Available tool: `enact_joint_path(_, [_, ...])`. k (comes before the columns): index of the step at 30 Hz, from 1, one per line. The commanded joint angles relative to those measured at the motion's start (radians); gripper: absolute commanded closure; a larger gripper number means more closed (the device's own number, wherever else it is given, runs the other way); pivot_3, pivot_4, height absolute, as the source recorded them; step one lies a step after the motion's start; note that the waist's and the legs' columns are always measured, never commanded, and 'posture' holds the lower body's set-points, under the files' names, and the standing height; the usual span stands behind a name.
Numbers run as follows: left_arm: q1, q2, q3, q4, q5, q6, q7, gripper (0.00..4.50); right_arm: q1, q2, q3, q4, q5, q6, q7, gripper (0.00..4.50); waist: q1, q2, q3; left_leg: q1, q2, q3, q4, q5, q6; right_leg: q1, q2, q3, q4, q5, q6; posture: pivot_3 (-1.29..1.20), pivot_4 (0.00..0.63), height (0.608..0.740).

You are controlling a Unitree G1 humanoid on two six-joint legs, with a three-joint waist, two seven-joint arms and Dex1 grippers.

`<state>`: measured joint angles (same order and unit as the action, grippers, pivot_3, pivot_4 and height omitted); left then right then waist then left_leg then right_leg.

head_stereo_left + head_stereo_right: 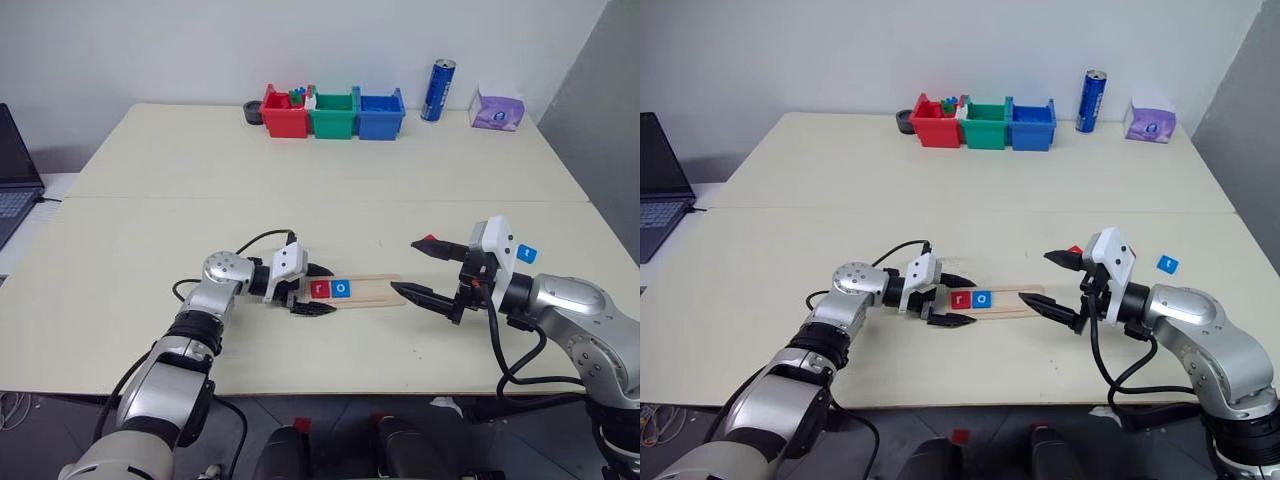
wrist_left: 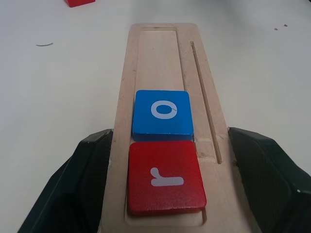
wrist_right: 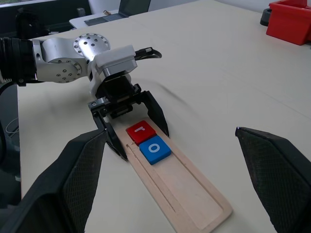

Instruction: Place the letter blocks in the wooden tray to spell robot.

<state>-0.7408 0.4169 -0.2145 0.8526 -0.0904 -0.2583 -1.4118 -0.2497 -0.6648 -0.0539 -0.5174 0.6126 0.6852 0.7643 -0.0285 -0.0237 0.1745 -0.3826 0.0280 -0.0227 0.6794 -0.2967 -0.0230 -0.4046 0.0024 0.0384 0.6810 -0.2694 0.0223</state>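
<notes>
The wooden tray (image 1: 372, 290) lies near the table's front edge. In its left end sit two of the letter blocks, a red "r" (image 1: 319, 289) and a blue "o" (image 1: 341, 289), side by side. My left gripper (image 1: 328, 290) is closed on that end, one finger (image 2: 90, 170) on each side of the tray (image 2: 160, 48), pressed against its edges. My right gripper (image 1: 405, 266) hangs open just past the tray's right end, holding nothing. A blue "t" block (image 1: 527, 254) lies on the table behind the right wrist. A red block (image 1: 1074, 250) peeks out by the right gripper's upper finger.
Red (image 1: 284, 114), green (image 1: 333, 115) and blue (image 1: 381, 115) bins stand at the back edge, with a black round thing (image 1: 253, 112) to their left. A blue can (image 1: 438, 90) and a purple packet (image 1: 497, 110) stand back right. A laptop (image 1: 15, 170) sits at the far left.
</notes>
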Motion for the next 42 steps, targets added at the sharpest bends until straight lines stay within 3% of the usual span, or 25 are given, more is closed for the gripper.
enact_joint_path(1, [0.033, 0.019, -0.041, -0.013, 0.039, 0.032, -0.053, 1.11, -0.016, 0.000, -0.003, -0.016, 0.011, -0.014, 0.007, 0.00, 0.000, 0.000, 0.000, 0.000, 0.000, 0.000, 0.000, 0.000, 0.000, 0.000, 0.000, 0.000, 0.000, 0.000, 0.000, 0.00, 0.150, 0.740])
enact_joint_path(11, [0.035, 0.012, -0.042, -0.021, 0.051, 0.041, -0.033, 1.11, -0.015, 0.001, -0.005, -0.017, 0.012, -0.012, 0.004, 0.00, 0.001, 0.000, 0.000, -0.001, 0.000, 0.000, 0.000, 0.000, 0.000, 0.000, 0.000, 0.000, -0.001, 0.000, 0.000, 0.00, 0.150, 0.740])
enact_joint_path(13, [0.033, 0.012, -0.040, -0.016, 0.052, 0.044, -0.025, 0.37, -0.015, 0.001, -0.005, -0.017, 0.012, -0.012, 0.005, 0.00, 0.001, 0.000, 0.000, -0.001, 0.000, 0.000, 0.000, 0.000, 0.000, 0.000, 0.000, 0.000, -0.001, 0.000, 0.000, 0.00, 0.150, 0.740])
enact_joint_path(15, [0.031, 0.011, -0.038, -0.015, 0.053, 0.048, -0.023, 0.04, -0.016, 0.000, -0.006, -0.016, 0.012, -0.012, 0.005, 0.00, 0.001, 0.000, 0.000, 0.000, 0.000, 0.000, 0.000, 0.000, 0.000, 0.000, 0.000, 0.000, -0.001, 0.000, 0.000, 0.00, 0.150, 0.740])
enact_joint_path(24, [0.044, 0.044, -0.029, -0.041, 0.046, 0.050, -0.040, 0.04, 0.002, -0.005, -0.009, -0.017, 0.003, -0.020, 0.008, 0.00, 0.000, 0.000, 0.000, 0.000, 0.000, 0.000, 0.000, 0.000, 0.000, 0.000, 0.000, 0.000, 0.000, 0.000, 0.000, 0.00, 0.150, 0.740])
enact_joint_path(36, [-0.052, 0.133, 0.044, -0.093, -0.034, 0.143, -0.113, 0.04, 0.030, 0.011, -0.019, -0.030, 0.004, -0.025, -0.021, 0.00, -0.001, 0.000, 0.000, -0.001, 0.001, 0.000, 0.000, 0.000, 0.000, -0.002, 0.002, 0.000, 0.000, 0.000, 0.000, 0.00, 0.150, 0.740])
enact_joint_path(42, [-0.049, 0.113, 0.100, -0.285, -0.096, 0.260, -0.046, 0.04, 0.060, 0.030, -0.047, -0.036, -0.003, -0.022, -0.078, 0.00, 0.003, -0.001, 0.001, -0.003, 0.001, 0.000, 0.000, 0.000, 0.000, -0.002, 0.000, 0.000, -0.001, 0.000, 0.000, 0.00, 0.150, 0.740])
